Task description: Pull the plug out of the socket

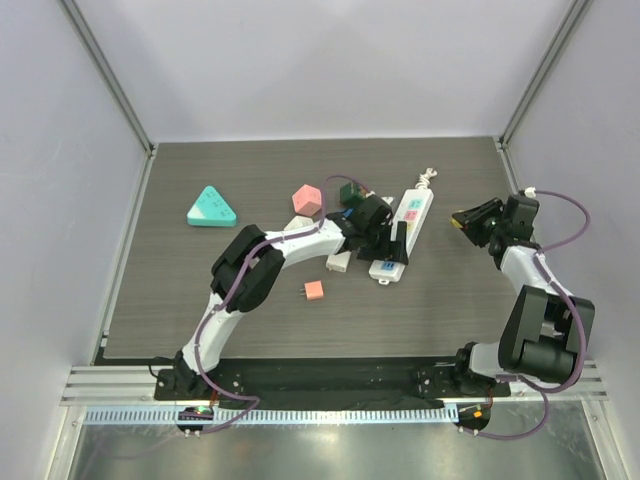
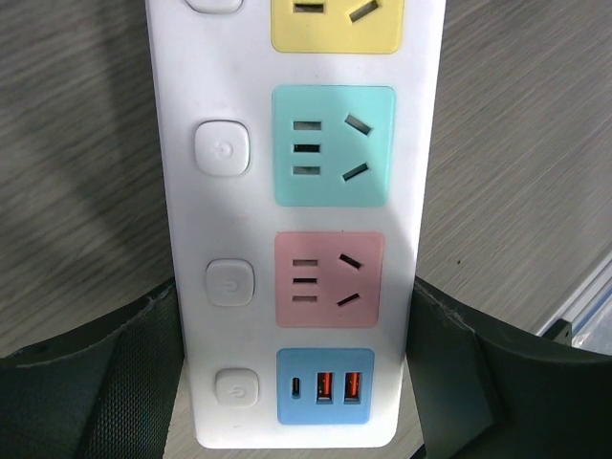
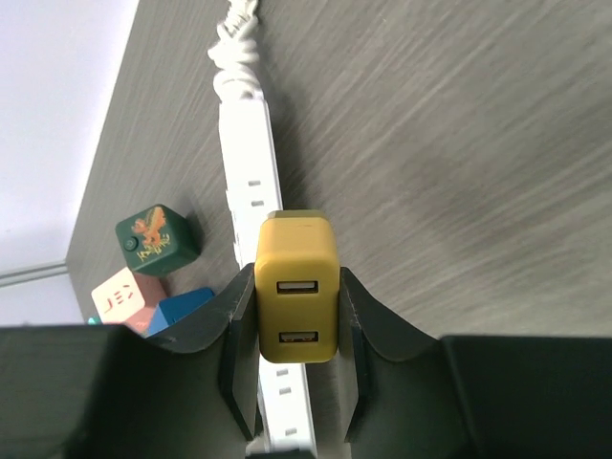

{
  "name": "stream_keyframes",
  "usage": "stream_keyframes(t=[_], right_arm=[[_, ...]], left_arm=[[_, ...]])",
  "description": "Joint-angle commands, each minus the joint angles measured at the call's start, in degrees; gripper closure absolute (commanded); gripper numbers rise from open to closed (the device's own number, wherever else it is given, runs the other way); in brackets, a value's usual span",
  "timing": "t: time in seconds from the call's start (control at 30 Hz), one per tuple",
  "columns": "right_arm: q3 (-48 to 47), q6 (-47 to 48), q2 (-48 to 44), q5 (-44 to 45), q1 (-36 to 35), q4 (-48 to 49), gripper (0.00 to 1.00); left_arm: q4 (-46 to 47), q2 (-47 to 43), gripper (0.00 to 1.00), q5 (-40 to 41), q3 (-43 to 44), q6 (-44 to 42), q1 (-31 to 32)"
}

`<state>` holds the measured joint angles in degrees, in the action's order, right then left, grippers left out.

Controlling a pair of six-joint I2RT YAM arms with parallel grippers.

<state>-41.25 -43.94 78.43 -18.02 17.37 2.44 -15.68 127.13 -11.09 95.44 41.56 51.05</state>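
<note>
Your right gripper (image 3: 298,368) is clamped on the yellow plug (image 3: 296,287) — it's up off the table, clear of the power strip (image 1: 404,232), out to the strip's right. Your left gripper (image 2: 296,382) is closed, fingers (image 2: 115,382) gripping the strip's near end — pink socket (image 2: 328,278) and blue USB block just ahead.

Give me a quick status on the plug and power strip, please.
Right gripper shut on yellow USB plug, clear of the strip. Left gripper gripping power strip. Visible sockets empty; nothing in the way.
</note>
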Motion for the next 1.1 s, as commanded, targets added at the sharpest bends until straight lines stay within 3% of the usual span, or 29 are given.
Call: stream_keyframes(t=[0.0, 0.03, 0.13, 0.2, 0.3, 0.33, 0.63, 0.77, 0.9, 1.07], right_arm=[[-2.52, 3.16, -4.60, 2.55, -0.05, -7.01, 0.99], [-2.51, 3.42, -5.48, 2.38, -0.05, -7.79, 0.99], [-3.48, 4.39, -7.24, 1.41, -0.05, -9.46, 0.99], [-3.92, 5.35, -7.86, 0.89, -0.05, -9.99, 0.99], [-4.18, 6.67, -8.12, -0.08, -0.31, -10.61, 0.99], [-4.27, 6.85, -7.95, -0.52, -0.92, -10.70, 0.99], [-5.58, 8.17, -8.12, -2.46, -4.44, -12.19, 0.99], [-6.47, 8.52, -8.21, -2.81, -7.34, -12.54, 0.99], [-6.65, 9.58, -6.81, -2.90, -15.61, -12.54, 0.99], [-4.54, 8.97, -4.08, -4.22, -33.07, -8.95, 0.97]], left_arm=[[-5.41, 3.74, 0.65, 0.46, 3.61, -0.43, 0.46], [-4.72, 3.74, 0.53, 0.37, 3.79, -0.25, 0.54], [-2.00, 3.39, 0.37, -1.73, 3.70, 0.36, 0.54], [-1.63, 3.30, 0.32, -3.31, 4.40, 0.54, 0.54], [-0.67, 3.12, 0.15, -5.68, 4.93, 0.89, 0.54], [0.12, 2.43, 0.02, -7.52, 4.50, 1.15, 0.54], [7.86, -9.61, 0.00, -6.23, -6.12, 1.51, 0.20], [7.69, -22.23, 0.00, -0.27, -13.84, 0.19, -0.51], [5.32, -35.17, 0.00, 5.11, -23.09, -1.66, -2.88], [1.54, -50.02, 0.00, 7.31, -33.29, -1.66, -11.31]])
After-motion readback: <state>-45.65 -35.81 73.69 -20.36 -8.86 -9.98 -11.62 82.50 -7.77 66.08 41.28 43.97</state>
